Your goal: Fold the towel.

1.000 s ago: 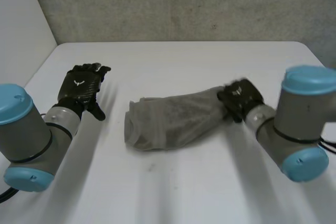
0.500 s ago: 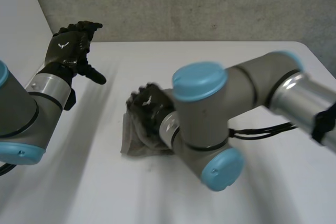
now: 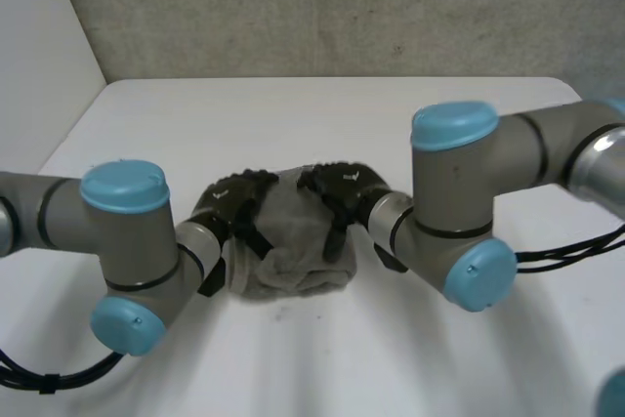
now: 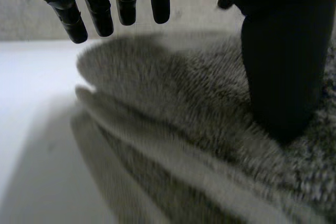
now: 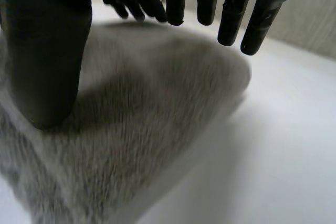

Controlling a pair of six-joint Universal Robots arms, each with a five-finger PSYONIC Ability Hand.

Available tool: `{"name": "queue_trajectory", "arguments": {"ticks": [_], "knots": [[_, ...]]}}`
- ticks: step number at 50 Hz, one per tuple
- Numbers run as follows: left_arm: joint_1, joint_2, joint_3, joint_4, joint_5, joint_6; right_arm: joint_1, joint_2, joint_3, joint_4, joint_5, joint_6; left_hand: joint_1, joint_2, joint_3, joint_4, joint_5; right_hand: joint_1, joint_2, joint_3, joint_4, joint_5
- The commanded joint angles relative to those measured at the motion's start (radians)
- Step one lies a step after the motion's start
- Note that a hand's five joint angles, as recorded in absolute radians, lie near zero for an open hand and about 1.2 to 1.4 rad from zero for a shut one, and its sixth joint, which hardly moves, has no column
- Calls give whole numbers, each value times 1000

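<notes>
The grey towel [image 3: 293,259] lies in a compact folded bundle at the middle of the white table [image 3: 322,114]. My left hand [image 3: 232,206] rests on the bundle's left side and my right hand [image 3: 344,188] on its right side, the two almost meeting over the top. In the left wrist view the left hand [image 4: 100,9] is open, fingers straight above the towel [image 4: 168,124], with its thumb set down on the pile. In the right wrist view the right hand [image 5: 231,9] is also open, thumb resting on the towel [image 5: 157,124] and fingers straight above its far edge.
The table's left edge [image 3: 73,134] runs beside a white wall, and a grey wall [image 3: 342,7] stands behind the table. Both arms [image 3: 127,241] reach inward over the front half of the table. Bare table lies behind the towel.
The right hand carried the towel's right end over to the left, let go and drew back onto the bundle's right side. The left hand came down from the back left onto its left side.
</notes>
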Motion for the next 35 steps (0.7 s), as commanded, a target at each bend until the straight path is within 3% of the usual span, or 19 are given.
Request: {"name": "queue_trajectory", "arguments": {"ticks": [1,11,13,16,18,19,21,25,29,35], "knots": [[4,-16,6,-9,-30,59,3,47,-42,7,5,-42,28,32,33,31,0,-56,-67,-63,-80,-59],[7,185,6,-39,-30,85,-42,-211,9,4,11,-28,14,17,18,17,-14,-56,-67,-63,-80,-59],[12,228,11,-45,-30,86,-87,-322,56,-6,43,-19,8,11,12,11,-20,-56,-67,-63,-80,-59],[18,313,24,-71,-30,89,-112,-373,73,-7,80,-14,5,8,10,8,-23,-56,-67,-63,-80,-59],[39,386,57,-119,-30,91,-173,-454,102,4,172,-11,2,5,7,5,-26,-56,-67,-63,-80,-59],[39,386,57,-119,-30,91,-174,-454,102,4,172,-11,2,5,7,5,-26,-56,-67,-63,-80,-59],[97,438,99,-212,-30,89,-233,-511,139,7,252,-17,2,5,7,5,-26,-56,-67,-63,-80,-59],[136,463,150,-307,-32,89,-270,-571,171,3,286,-25,2,5,7,5,-26,-56,-67,-63,-80,-59],[151,467,215,-410,-32,89,-305,-615,179,6,284,-26,2,5,7,5,-26,-56,-67,-63,-80,-59],[145,481,233,-452,-32,89,-312,-622,184,7,281,-28,2,5,7,5,-26,-56,-67,-63,-80,-59]]}}
